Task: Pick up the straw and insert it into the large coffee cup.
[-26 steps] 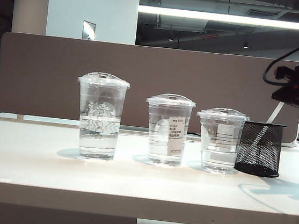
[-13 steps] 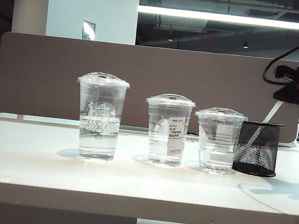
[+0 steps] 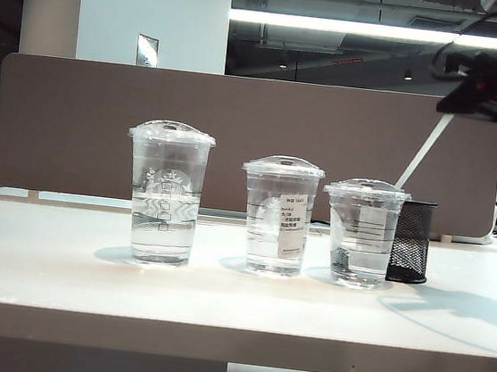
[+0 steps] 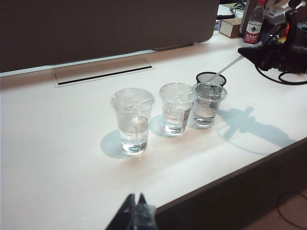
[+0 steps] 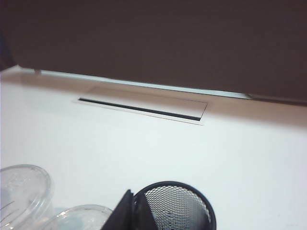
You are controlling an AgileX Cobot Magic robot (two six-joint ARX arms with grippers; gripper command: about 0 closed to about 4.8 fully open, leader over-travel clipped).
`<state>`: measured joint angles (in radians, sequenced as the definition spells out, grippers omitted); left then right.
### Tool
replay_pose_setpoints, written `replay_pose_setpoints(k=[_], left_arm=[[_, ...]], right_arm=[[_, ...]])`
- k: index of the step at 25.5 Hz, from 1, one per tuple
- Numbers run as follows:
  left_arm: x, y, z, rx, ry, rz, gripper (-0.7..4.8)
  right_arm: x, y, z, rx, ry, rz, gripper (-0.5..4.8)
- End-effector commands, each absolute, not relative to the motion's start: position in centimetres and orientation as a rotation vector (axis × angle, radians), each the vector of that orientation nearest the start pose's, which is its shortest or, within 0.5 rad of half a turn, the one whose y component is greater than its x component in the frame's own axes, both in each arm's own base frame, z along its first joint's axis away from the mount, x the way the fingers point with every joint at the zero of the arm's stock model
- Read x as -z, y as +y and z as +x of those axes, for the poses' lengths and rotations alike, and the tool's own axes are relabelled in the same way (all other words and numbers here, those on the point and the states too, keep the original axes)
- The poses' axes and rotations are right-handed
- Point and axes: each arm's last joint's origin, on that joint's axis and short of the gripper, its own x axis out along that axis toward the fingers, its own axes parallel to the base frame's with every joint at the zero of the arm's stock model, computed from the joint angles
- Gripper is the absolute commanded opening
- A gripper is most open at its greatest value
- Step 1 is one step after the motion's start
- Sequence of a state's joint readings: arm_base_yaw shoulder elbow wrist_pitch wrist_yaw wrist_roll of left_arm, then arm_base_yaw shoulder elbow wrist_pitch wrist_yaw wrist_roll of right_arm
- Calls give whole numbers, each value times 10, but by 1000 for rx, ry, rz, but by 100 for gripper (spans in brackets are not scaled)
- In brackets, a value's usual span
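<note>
Three cups in a row on the table, mesh holder at the right end.
Exterior view: large coffee cup [image 3: 166, 193] left of centre, medium cup [image 3: 278, 215] middle, shortest cup [image 3: 363, 231] right; mesh holder [image 3: 410, 241] just behind-right of it. Straw [image 3: 423, 150] slants from the holder up to the right gripper [image 3: 486, 87], upper right. Partition [image 3: 76, 121] behind the table [image 3: 58, 281].

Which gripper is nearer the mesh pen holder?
Right. The right gripper is above the mesh pen holder, shut on the straw. The left gripper is held high above the table's near edge, beyond the cups.
</note>
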<state>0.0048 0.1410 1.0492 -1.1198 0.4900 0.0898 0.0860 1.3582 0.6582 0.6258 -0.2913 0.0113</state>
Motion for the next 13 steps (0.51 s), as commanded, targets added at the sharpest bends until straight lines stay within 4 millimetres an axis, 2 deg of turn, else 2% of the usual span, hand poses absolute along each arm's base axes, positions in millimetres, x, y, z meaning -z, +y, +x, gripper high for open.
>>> replay_pose_setpoints(k=[1,2,8,10,13], left_arm=[[-352,-14,-47,495,177,37,-4],[-352,-14,-47,495,177,37,-4],[-352,-14,-47,495,177,37,-4],[-352,-14,-47,495,177,37,-4],[-352,-14,-47,495,177,37,-4]], right_arm=[[-275,34,284,-409,84,-22,11],[-290,34,285,-426,107,-24,11],[-349,36,284,-496,156,-82,12],[-381,37,281,-533,141,-80,13],[-410,41,275,-578,84,-88,13]])
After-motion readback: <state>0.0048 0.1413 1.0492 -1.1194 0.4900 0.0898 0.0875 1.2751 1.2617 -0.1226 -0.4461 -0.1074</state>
